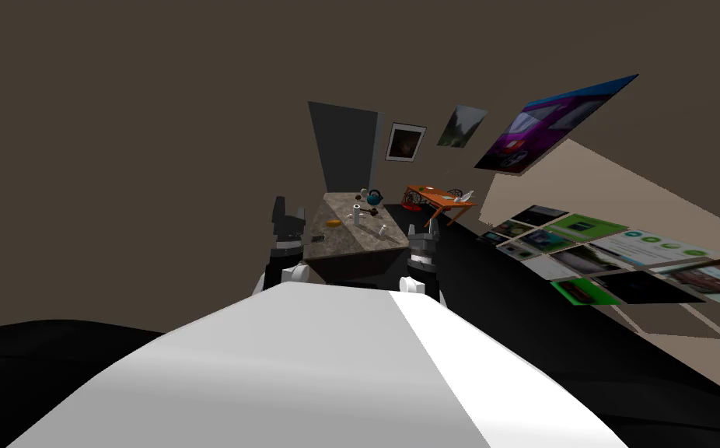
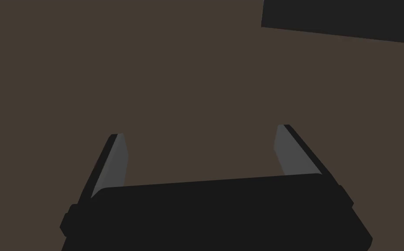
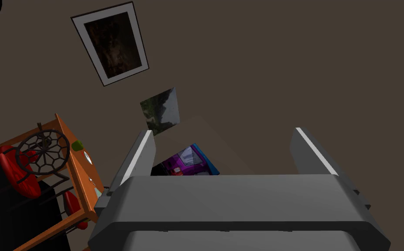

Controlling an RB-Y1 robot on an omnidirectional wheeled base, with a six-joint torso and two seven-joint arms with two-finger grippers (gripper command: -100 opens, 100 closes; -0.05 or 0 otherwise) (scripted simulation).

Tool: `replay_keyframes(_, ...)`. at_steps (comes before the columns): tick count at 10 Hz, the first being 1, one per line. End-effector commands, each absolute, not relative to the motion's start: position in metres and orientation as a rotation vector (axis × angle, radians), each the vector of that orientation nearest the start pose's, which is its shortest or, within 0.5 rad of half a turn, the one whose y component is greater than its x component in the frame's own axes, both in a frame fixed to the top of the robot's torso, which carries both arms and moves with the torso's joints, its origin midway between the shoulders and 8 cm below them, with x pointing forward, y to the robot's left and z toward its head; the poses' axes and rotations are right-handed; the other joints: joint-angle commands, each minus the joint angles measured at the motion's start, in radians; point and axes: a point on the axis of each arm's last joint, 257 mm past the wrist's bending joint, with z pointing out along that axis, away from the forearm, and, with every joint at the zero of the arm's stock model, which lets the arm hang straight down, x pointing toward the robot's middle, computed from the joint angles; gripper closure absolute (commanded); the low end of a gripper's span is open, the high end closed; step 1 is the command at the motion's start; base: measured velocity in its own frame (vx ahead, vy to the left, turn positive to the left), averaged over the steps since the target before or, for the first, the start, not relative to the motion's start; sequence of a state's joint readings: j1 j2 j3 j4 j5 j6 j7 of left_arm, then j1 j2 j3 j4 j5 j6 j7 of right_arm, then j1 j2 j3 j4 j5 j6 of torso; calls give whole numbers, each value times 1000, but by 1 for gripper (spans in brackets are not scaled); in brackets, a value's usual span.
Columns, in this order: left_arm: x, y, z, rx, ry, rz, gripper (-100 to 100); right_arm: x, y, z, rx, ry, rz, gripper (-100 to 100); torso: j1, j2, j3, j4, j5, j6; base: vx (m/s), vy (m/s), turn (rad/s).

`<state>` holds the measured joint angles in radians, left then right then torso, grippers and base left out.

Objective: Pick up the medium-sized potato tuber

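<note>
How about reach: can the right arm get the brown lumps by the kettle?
Probably not yet: right end effector, open, hangs at the table's near corner, aimed at the wall; the lumps lie far across.

Two tables — grey table (image 1: 351,241), orange table (image 1: 438,199) — one kettle (image 1: 373,198).

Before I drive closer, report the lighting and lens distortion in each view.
Head view: wide lens, rolled, walls splaying; the stone-topped table is evenly lit, things on it small but possible to tell apart. Left wrist view: dim and flat, no glare on the open left gripper. Right wrist view: bright glints edge the open right gripper; the orange table looks tilted.
</note>
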<state>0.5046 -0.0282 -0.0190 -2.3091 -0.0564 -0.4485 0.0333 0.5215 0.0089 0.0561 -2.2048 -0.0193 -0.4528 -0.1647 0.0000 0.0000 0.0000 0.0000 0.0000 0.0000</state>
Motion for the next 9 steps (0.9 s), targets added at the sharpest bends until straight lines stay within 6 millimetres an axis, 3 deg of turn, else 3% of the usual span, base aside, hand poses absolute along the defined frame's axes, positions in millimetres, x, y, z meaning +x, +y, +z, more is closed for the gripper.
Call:
replay_keyframes(1,356,269,20,-681,659,-1314,-100,365,-269,-27,871,637,1477,0,0,0,0,0,0,0,-48,-18,-22)
replay_keyframes(8,432,268,-33,-769,841,-1339,-100,365,-269,-27,871,637,1477,0,-1,5,3,1,0,0,-90,-29,-24)
replay_keyframes(9,434,267,-31,-767,839,-1342,-100,365,-269,-27,871,637,1477,0,-1,5,3,1,0,0,-49,-17,-7)
